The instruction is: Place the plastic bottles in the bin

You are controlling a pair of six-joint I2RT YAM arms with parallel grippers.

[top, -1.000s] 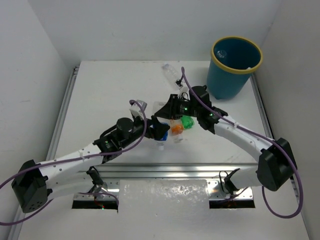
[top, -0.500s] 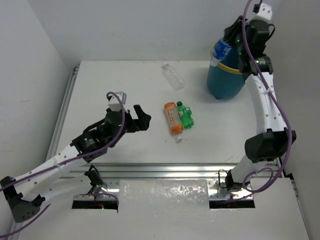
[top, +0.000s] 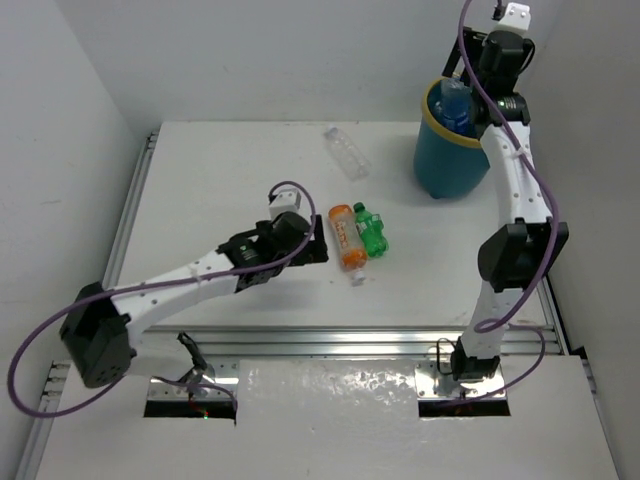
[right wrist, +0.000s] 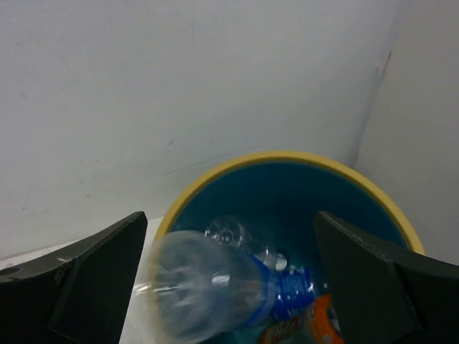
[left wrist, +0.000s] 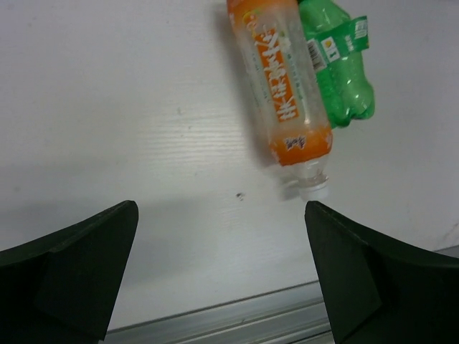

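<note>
Left fingers [left wrist: 72,276] apart, orange bottle [left wrist: 283,93] cap-nearward

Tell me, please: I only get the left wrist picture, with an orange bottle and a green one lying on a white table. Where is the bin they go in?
Observer: The bin, teal with a yellow rim, stands at the far right corner of the table; the right arm reaches up over it.
Operator: Is that arm holding anything?
Observer: No. Its jaws stand open, and a clear blue-labelled bottle shows blurred in the bin's mouth just below them.
Operator: Any bottles out there that I can't see?
Observer: One clear bottle lies on the table's far side, apart from the orange bottle and the green bottle.
</note>
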